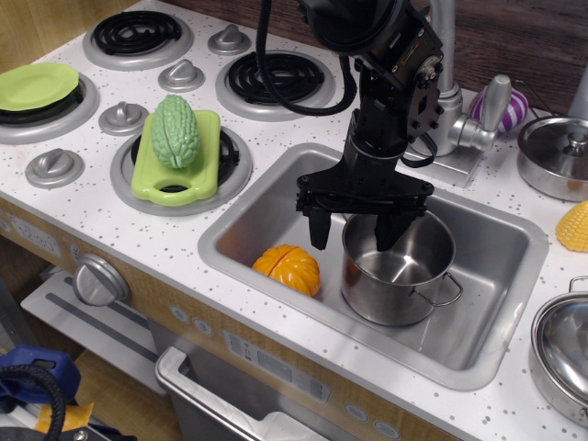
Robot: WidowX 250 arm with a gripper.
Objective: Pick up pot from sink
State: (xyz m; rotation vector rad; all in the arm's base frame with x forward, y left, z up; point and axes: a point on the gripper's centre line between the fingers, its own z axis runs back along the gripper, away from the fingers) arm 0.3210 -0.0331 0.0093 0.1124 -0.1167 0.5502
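Observation:
The small shiny steel pot (397,271) stands upright and lidless in the sink (496,340), right of centre, with a thin wire loop handle showing on its right side. My black gripper (352,233) hangs straight down over the pot's left rim. It is open: one finger is outside the pot's left wall, the other is above the pot's opening. The fingers are spread above the rim without closing on it.
An orange toy pumpkin (288,269) lies in the sink just left of the pot. The faucet (464,124) rises behind the sink. A lidded steel pot (559,154) and a yellow corn piece (574,227) sit at the right, a shallow steel pan (564,354) at lower right. A green board with a bitter gourd (176,138) sits on a burner.

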